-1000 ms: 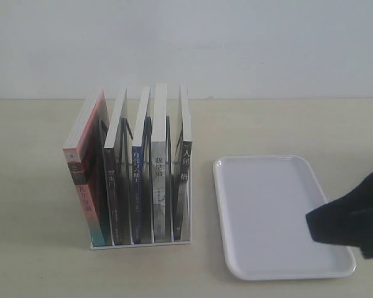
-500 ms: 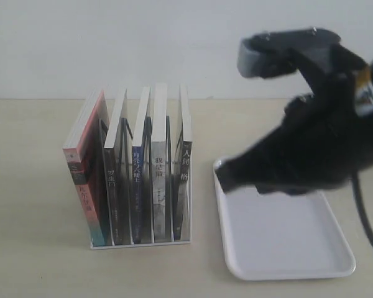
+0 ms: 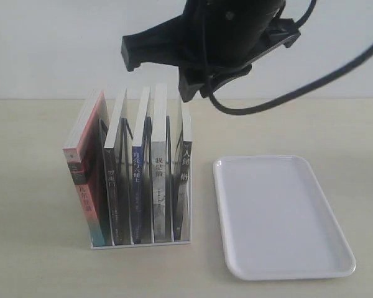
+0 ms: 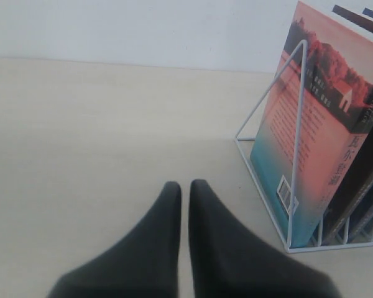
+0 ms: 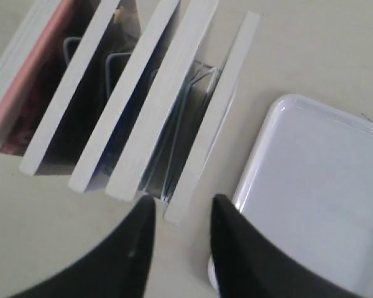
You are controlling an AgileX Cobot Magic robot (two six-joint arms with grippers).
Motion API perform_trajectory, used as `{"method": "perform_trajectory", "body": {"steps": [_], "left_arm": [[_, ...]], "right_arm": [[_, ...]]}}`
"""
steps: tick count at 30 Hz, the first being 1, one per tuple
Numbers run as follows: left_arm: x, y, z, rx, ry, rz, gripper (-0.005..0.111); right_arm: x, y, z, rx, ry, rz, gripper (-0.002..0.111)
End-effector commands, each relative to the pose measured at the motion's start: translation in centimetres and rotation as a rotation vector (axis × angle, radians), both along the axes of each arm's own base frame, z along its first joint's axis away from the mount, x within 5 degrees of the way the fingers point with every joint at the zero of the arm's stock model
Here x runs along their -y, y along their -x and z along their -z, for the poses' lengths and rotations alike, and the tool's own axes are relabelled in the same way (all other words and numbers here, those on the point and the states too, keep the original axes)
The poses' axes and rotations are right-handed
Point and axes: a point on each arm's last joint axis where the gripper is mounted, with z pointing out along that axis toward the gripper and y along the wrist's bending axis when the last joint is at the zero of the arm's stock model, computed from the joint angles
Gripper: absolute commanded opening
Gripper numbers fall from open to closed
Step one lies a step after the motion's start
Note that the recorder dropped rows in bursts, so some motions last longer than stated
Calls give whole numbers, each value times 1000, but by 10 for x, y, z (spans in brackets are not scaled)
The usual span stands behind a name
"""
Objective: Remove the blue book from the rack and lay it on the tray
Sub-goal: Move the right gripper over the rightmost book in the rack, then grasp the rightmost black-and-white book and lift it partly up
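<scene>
Hovering above the rack (image 3: 143, 243), fingers (image 5: 135, 251) parted

Blue book (image 3: 137, 186) hemmed by black-spined book (image 3: 114, 189) and grey-spined book (image 3: 159, 186), gaps narrow; my only way in is above; worktop (image 3: 286, 124) beside tray (image 3: 280, 211) open.

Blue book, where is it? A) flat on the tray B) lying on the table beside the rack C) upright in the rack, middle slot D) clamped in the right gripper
C: the blue book stands upright in the rack, third of five books. The right gripper hangs above the rack with open, empty jaws, and the tray holds nothing.
</scene>
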Motion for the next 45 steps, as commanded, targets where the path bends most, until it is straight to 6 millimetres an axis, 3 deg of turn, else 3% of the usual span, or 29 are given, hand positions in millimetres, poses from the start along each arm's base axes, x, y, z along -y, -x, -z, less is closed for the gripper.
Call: {"method": "perform_trajectory", "body": {"steps": [1,6,12,34,43,45], "left_arm": [[0,0,1,4,2,-4,4],[0,0,1,4,2,-4,4],[0,0,1,4,2,-4,4],[0,0,1,4,2,-4,4],[0,0,1,4,2,-4,4],[0,0,1,4,2,-4,4]], "right_arm": [[-13,-14,7,-3,14,34,55],[-22,-30,24,3,76,72,39],[-25,-39,35,14,115,120,48],[-35,-52,64,1,173,159,48],[-39,-55,73,-8,177,159,42],[-39,-55,73,-10,174,165,30]]}}
